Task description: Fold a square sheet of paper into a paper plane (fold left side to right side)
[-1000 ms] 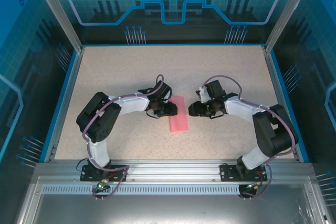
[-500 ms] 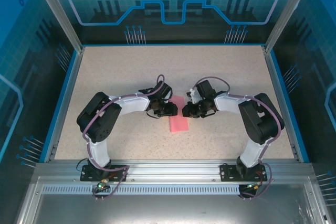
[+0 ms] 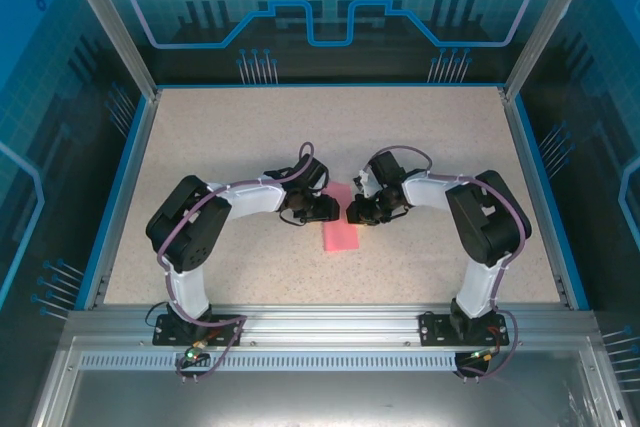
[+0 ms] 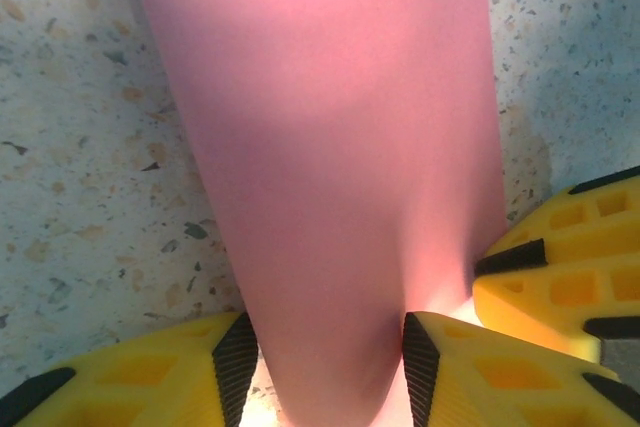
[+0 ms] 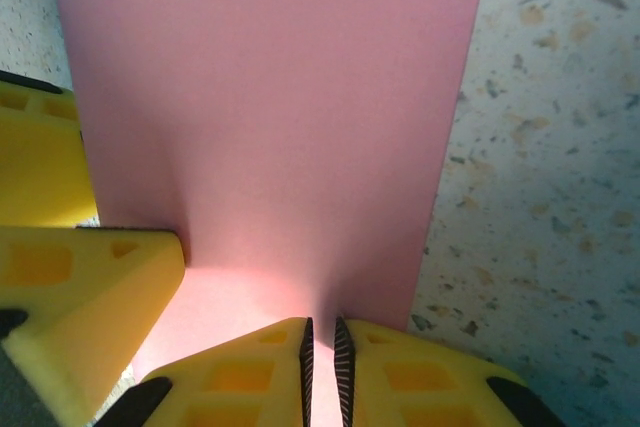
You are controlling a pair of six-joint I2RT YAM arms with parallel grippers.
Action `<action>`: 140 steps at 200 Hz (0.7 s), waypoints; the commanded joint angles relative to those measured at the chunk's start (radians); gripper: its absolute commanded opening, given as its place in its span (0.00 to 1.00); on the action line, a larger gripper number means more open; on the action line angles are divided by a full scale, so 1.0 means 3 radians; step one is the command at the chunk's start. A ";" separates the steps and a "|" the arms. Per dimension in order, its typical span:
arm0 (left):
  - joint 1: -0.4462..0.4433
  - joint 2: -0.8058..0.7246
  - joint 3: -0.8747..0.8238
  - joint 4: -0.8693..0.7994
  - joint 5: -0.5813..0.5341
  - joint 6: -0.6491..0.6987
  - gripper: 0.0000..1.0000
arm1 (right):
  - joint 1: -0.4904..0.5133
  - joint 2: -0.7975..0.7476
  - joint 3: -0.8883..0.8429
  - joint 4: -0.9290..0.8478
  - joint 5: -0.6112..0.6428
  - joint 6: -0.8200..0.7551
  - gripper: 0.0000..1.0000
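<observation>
The square sheet of paper (image 3: 340, 237) is pink and lies mid-table as a narrow folded strip. My left gripper (image 3: 334, 209) sits at its far left edge. In the left wrist view the paper (image 4: 340, 147) arches up in a rounded bulge between my left gripper's (image 4: 322, 367) half-apart pads, touching both. My right gripper (image 3: 351, 213) faces it from the right. In the right wrist view my right gripper (image 5: 322, 357) is pinched almost shut on the edge of the paper (image 5: 270, 97). Each wrist view also shows the other arm's yellow fingers (image 4: 570, 277) (image 5: 80, 297) close by. No paper plane shape shows.
The speckled beige tabletop (image 3: 250, 137) surrounds the paper, bounded by a blue rim (image 3: 120, 187) and the enclosure's posts. Both arms bend inward from their bases at the near edge, their grippers nearly touching over the paper.
My right arm has swung left to the paper and its jaws have closed on the paper's edge. The left arm has stayed in place on the paper.
</observation>
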 commanded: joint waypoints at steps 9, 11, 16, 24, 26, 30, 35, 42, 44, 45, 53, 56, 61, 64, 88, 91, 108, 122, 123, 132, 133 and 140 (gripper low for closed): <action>0.0031 -0.0204 0.0045 -0.0314 -0.0294 0.0110 0.52 | 0.0052 0.0180 -0.0007 -0.0270 0.0193 -0.0074 0.18; 0.0035 -0.0228 0.0045 -0.0319 -0.0295 0.0110 0.52 | 0.0052 0.0184 -0.0008 -0.0270 0.0198 -0.0072 0.18; 0.0042 -0.0286 0.0045 -0.0328 -0.0295 0.0113 0.53 | 0.0051 0.0189 -0.0013 -0.0279 0.0205 -0.0073 0.18; 0.0051 -0.0384 0.0041 -0.0329 -0.0290 0.0115 0.54 | 0.0053 0.0200 -0.0010 -0.0285 0.0217 -0.0068 0.18; 0.0052 -0.0412 0.0038 -0.0329 -0.0290 0.0115 0.55 | 0.0056 0.0200 -0.0008 -0.0286 0.0219 -0.0067 0.18; 0.0050 -0.0455 0.0033 -0.0328 -0.0285 0.0115 0.55 | 0.0056 0.0208 -0.0012 -0.0286 0.0220 -0.0067 0.18; 0.0052 -0.0503 0.0031 -0.0323 -0.0276 0.0113 0.55 | 0.0055 0.0210 -0.0010 -0.0285 0.0227 -0.0066 0.18; 0.0049 -0.0565 0.0021 -0.0304 -0.0218 0.0115 0.47 | 0.0058 0.0216 -0.0009 -0.0285 0.0227 -0.0064 0.18; 0.0051 -0.0583 0.0018 -0.0293 -0.0198 0.0115 0.43 | 0.0059 0.0220 -0.0008 -0.0286 0.0226 -0.0066 0.18; 0.0052 -0.0589 0.0016 -0.0288 -0.0185 0.0115 0.41 | 0.0061 0.0220 -0.0008 -0.0288 0.0228 -0.0066 0.18; 0.0051 -0.0640 -0.0011 -0.0225 -0.0084 0.0111 0.29 | 0.0067 0.0226 -0.0003 -0.0291 0.0231 -0.0068 0.18; 0.0051 -0.0655 -0.0026 -0.0184 -0.0033 0.0106 0.27 | 0.0067 0.0233 -0.0007 -0.0295 0.0233 -0.0067 0.18; 0.0051 -0.0674 -0.0055 -0.0105 0.0062 0.0098 0.23 | 0.0069 0.0235 -0.0001 -0.0296 0.0235 -0.0071 0.18; 0.0048 -0.0681 -0.0075 -0.0051 0.0122 0.0092 0.21 | 0.0067 0.0239 -0.0002 -0.0300 0.0238 -0.0069 0.18; 0.0042 -0.0583 -0.0149 0.0312 0.0587 0.0025 0.18 | 0.0073 0.0237 0.0003 -0.0311 0.0254 -0.0077 0.18; 0.0040 -0.0564 -0.0150 0.0347 0.0628 0.0014 0.18 | 0.0073 0.0236 0.0007 -0.0311 0.0250 -0.0077 0.18; 0.0037 -0.0401 -0.0134 0.0477 0.0765 -0.0017 0.18 | 0.0073 0.0237 0.0006 -0.0325 0.0258 -0.0081 0.18; 0.0033 -0.0268 -0.0105 0.0519 0.0789 -0.0015 0.18 | 0.0073 0.0237 0.0003 -0.0322 0.0268 -0.0080 0.18; 0.0033 -0.0263 -0.0104 0.0517 0.0789 -0.0014 0.18 | 0.0075 0.0236 0.0003 -0.0322 0.0269 -0.0081 0.18; 0.0034 -0.0189 -0.0096 0.0518 0.0779 -0.0008 0.18 | 0.0078 0.0236 0.0009 -0.0326 0.0266 -0.0081 0.18; 0.0036 -0.0183 -0.0092 0.0519 0.0779 -0.0005 0.18 | 0.0078 0.0236 0.0011 -0.0326 0.0266 -0.0079 0.18; 0.0037 -0.0138 -0.0088 0.0524 0.0769 0.0005 0.18 | 0.0082 0.0238 0.0008 -0.0330 0.0272 -0.0077 0.18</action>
